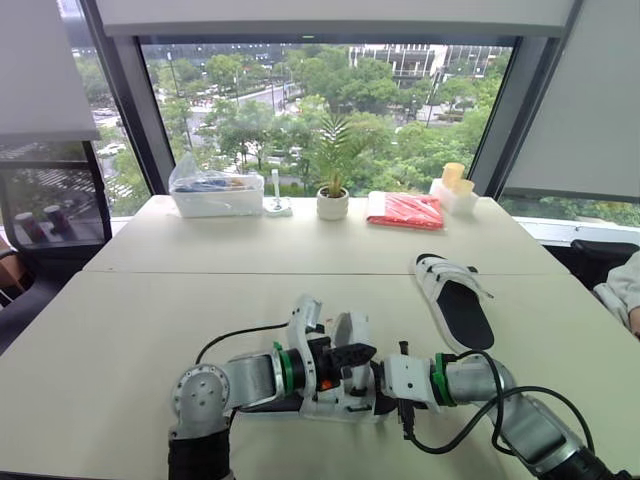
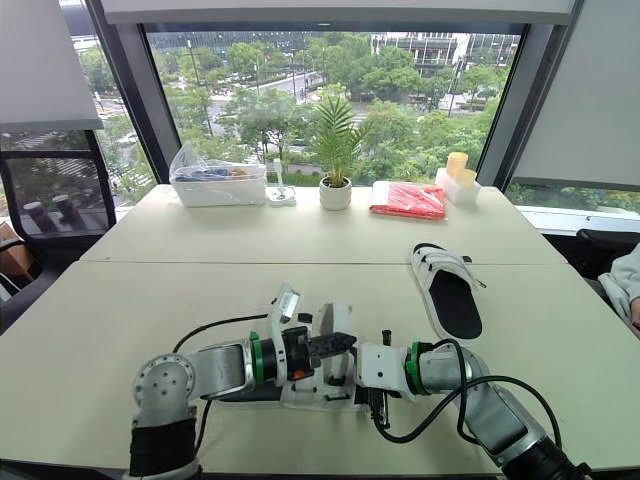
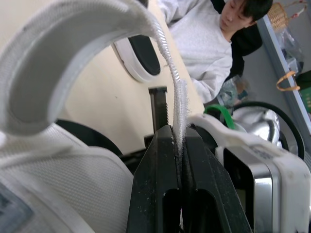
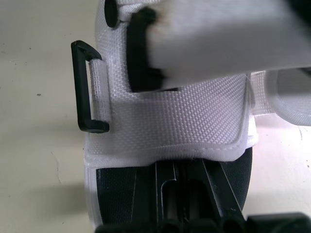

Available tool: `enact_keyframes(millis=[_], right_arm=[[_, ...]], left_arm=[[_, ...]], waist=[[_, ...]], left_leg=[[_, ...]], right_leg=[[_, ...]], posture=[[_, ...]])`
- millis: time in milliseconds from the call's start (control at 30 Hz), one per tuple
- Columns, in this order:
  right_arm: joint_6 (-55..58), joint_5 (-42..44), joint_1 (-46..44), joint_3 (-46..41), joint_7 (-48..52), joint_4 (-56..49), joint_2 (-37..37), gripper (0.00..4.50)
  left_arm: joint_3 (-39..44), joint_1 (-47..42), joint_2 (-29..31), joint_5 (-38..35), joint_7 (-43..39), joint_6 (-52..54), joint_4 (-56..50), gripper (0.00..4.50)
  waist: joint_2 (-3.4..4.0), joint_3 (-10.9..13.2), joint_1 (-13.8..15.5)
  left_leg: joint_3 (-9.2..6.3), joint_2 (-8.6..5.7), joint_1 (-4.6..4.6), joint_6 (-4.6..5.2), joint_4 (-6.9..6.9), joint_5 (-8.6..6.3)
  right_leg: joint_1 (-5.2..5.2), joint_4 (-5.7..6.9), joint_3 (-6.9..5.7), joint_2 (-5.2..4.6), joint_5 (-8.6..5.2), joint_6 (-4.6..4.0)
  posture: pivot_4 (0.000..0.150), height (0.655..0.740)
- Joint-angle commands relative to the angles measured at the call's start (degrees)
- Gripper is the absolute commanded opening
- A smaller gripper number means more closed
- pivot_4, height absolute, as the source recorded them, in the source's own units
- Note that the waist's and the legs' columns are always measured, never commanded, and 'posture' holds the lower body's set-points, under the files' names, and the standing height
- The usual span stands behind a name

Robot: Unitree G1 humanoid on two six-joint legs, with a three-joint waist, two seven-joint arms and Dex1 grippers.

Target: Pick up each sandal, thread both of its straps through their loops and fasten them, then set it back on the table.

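A white sandal (image 1: pixel 335 398) with a black sole lies at the table's front edge, between my two grippers. My left gripper (image 3: pixel 179 145) is shut on the tip of one white strap (image 3: pixel 167 53), which arches up from the sandal. From the other side, my right gripper (image 4: pixel 187 182) is shut over the sandal's footbed, its tips just under the edge of the white upper. A black plastic loop (image 4: pixel 83 87) sticks out from the upper with no strap through it. The second sandal (image 1: pixel 455 300) lies flat on the table, further back on the right.
Along the window stand a clear plastic container (image 1: pixel 215 190), a small potted plant (image 1: pixel 333 190), a red packet (image 1: pixel 405 210) and a white box with yellow items (image 1: pixel 452 185). A person (image 1: pixel 620 290) sits at the table's right edge.
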Motion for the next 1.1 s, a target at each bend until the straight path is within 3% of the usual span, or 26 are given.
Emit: enact_keyframes(millis=[33, 333, 867, 967, 1100], right_arm=[[1.79, -2.06, 4.37, 5.16, 3.10, 1.95, -1.40, 0.00], [1.84, -1.97, 3.76, 5.49, 3.51, 2.27, -1.21, 0.00], [2.31, -1.81, 3.44, 5.33, 3.89, 2.02, -1.25, 0.00], [2.30, -1.74, 3.40, 5.26, 3.99, 2.05, -1.32, 0.00], [2.31, -1.85, 3.12, 5.26, 3.91, 2.31, -1.16, 0.00]], left_arm=[[-0.80, 0.96, 0.43, -3.56, 0.31, 0.93, -3.65, 0.04], [-7.27, 4.73, 5.23, -0.46, -4.88, -6.71, -4.81, 0.04], [-16.36, 7.58, 10.30, 7.97, -14.39, -19.50, -3.92, 0.04], [-16.78, 8.04, 12.21, 7.19, -16.52, -18.98, -3.62, 0.04], [-13.42, 7.30, 9.67, 2.03, -16.12, -18.83, -1.60, 0.04]], waist=[[0.00, 0.00, 0.06], [-0.02, -0.06, 0.03], [-0.01, -0.08, 0.09], [0.00, -0.09, 0.06], [0.00, -0.09, 0.08]], left_leg=[[0.00, 0.00, 0.01, -0.02, -0.02, 0.01], [-0.02, -0.03, 0.07, -0.60, -0.51, 0.34], [-0.04, -0.02, 0.06, -0.36, -0.58, 0.21], [-0.04, -0.02, 0.06, -0.35, -0.59, 0.21], [-0.04, -0.01, 0.06, -0.32, -0.60, 0.19]], right_leg=[[0.01, -0.04, 0.00, 0.00, 0.00, 0.00], [0.06, -0.43, -0.01, -0.01, 0.01, -0.01], [0.07, -0.50, -0.01, -0.02, 0.00, -0.03], [0.06, -0.50, -0.02, -0.02, 0.00, -0.03], [0.06, -0.51, -0.02, -0.02, 0.00, -0.04]], posture=[[0.150, 0.7400], [0.150, 0.7400], [0.150, 0.7400], [0.150, 0.7400], [0.150, 0.7400]])
